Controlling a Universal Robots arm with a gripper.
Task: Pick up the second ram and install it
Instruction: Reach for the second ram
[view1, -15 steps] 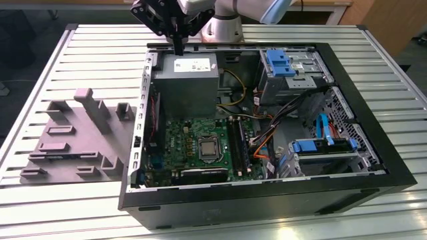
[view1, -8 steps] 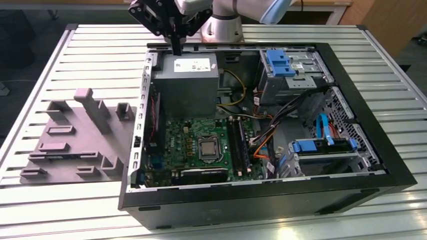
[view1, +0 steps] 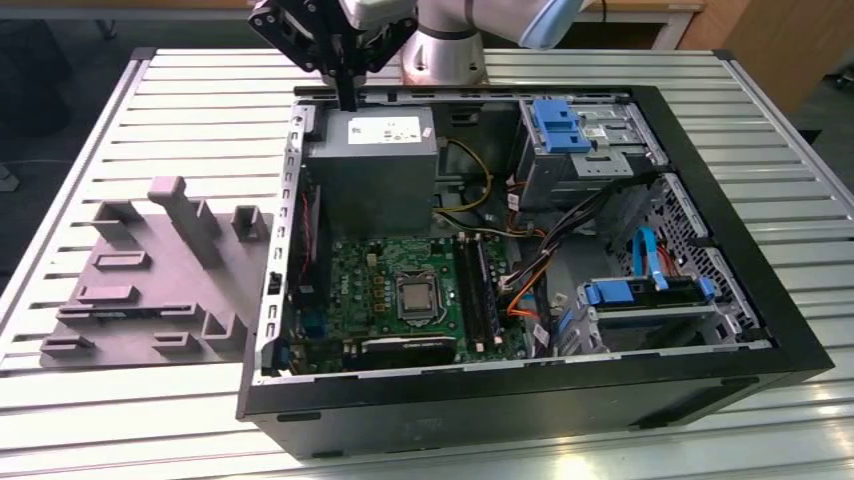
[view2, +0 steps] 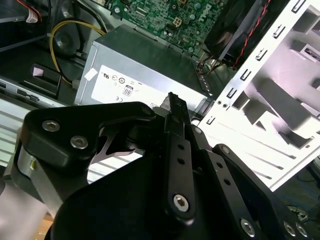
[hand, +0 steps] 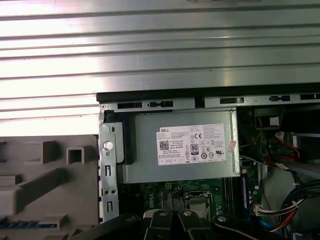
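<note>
on a slatted metal table (view1: 107, 120): open computer case (view1: 801, 330), grey fixture block (view1: 147, 290) beside it. gripper (view1: 347, 98) above the power supply (view1: 367, 165), jaws together.

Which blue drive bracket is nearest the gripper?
The upper blue bracket in the exterior view, level with the grey power supply by the gripper; the lower blue bracket lies farther off.

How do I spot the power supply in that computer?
Find the open black computer case on the slatted metal table. Inside, toward the exterior view's left, sits the grey metal power supply box: white-labelled, unlike the green circuit board beside it.
</note>
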